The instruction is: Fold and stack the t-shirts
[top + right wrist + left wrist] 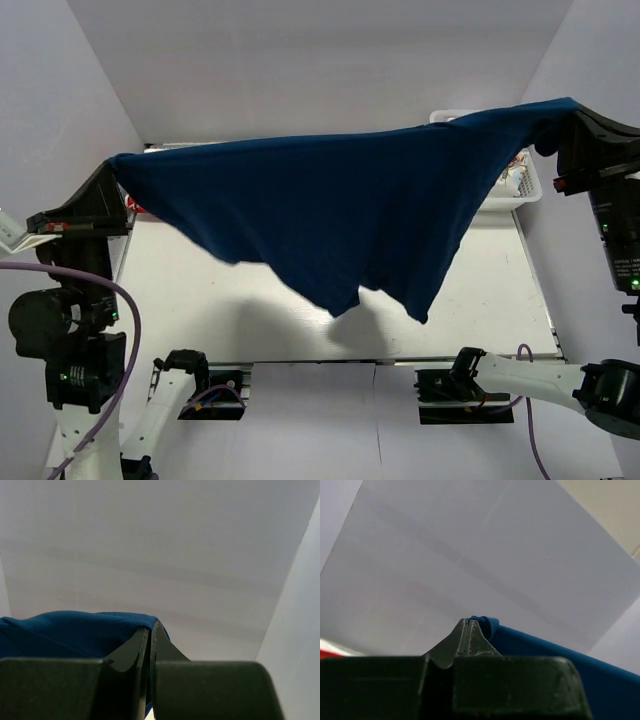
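A navy blue t-shirt (340, 210) hangs stretched in the air between both grippers, above the white table (200, 300). Its lower edge sags to two points over the table's middle. No print shows on the side I see. My left gripper (112, 165) is shut on the shirt's left corner, raised high; in the left wrist view the jaws (468, 622) pinch a blue fold (487, 625). My right gripper (568, 112) is shut on the right corner, also high; the right wrist view shows blue cloth (75, 630) clamped between the fingertips (150, 627). Other t-shirts are mostly hidden.
A white lattice basket (520, 180) stands at the table's back right, partly behind the shirt, with something pale and colourful in it. White walls enclose the table on the left, back and right. The arm bases sit at the near edge.
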`<state>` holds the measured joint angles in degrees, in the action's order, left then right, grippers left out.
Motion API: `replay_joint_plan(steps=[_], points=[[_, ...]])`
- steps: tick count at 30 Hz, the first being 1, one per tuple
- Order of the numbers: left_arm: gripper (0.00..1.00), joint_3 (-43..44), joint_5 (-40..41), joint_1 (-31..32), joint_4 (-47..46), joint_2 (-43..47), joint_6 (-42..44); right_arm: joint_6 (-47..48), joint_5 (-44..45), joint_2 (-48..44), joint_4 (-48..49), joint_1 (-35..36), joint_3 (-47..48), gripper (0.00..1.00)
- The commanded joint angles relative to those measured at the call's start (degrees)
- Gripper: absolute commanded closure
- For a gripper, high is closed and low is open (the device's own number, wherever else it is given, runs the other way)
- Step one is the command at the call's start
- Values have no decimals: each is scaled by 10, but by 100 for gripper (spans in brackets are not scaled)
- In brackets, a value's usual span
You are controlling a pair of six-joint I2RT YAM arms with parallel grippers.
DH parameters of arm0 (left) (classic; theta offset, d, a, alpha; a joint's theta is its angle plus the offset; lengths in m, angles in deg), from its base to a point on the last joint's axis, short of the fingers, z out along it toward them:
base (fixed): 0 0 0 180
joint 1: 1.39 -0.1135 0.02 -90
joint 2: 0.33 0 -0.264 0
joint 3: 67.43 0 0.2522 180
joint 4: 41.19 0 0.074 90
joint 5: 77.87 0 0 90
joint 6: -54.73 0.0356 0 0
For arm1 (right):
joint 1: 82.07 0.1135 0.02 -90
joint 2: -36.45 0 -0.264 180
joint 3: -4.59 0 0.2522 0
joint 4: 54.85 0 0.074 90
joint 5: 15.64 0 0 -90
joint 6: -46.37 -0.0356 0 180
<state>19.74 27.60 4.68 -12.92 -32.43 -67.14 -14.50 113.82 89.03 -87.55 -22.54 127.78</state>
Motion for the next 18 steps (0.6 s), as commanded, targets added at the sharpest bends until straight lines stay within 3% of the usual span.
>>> replay_joint_plan(steps=[1, 3, 4, 5, 6, 8, 9, 10, 13, 16, 17, 18], points=[[100, 23, -8, -10, 8, -46, 33, 74, 33, 18, 70, -2, -3, 100], [100, 29, -13, -10, 8, -70, 33, 179, 123, 29, 235, 1, -70, 100], [100, 24, -18, -10, -4, -82, 33, 287, 154, 51, 322, -2, -102, 100], [100, 17, -18, -10, -12, -108, 28, 356, 174, 60, 611, -3, -133, 100], [100, -6, -18, -10, -24, -122, 20, 521, 190, 73, 697, -3, -196, 100], [100, -25, -18, -10, -47, -154, 15, 569, 190, 129, 854, -20, -216, 100], [100, -31, -12, -10, -47, -196, 9, 570, 187, 146, 846, -26, -232, 100], [100, -31, 0, -2, -47, -219, 9, 500, 183, 157, 757, -62, -245, 100], [100, -60, -5, -2, -72, -302, 4, 319, 159, 178, 674, -133, -292, 100], [100, -104, -38, -2, -134, -367, -1, 158, 120, 233, 521, -229, -329, 100], [100, -111, -49, -2, -161, -420, -1, 93, 100, 287, 497, -246, -330, 100], [93, -111, -76, -2, -168, -450, -1, 64, 90, 310, 476, -290, -330, 100]])
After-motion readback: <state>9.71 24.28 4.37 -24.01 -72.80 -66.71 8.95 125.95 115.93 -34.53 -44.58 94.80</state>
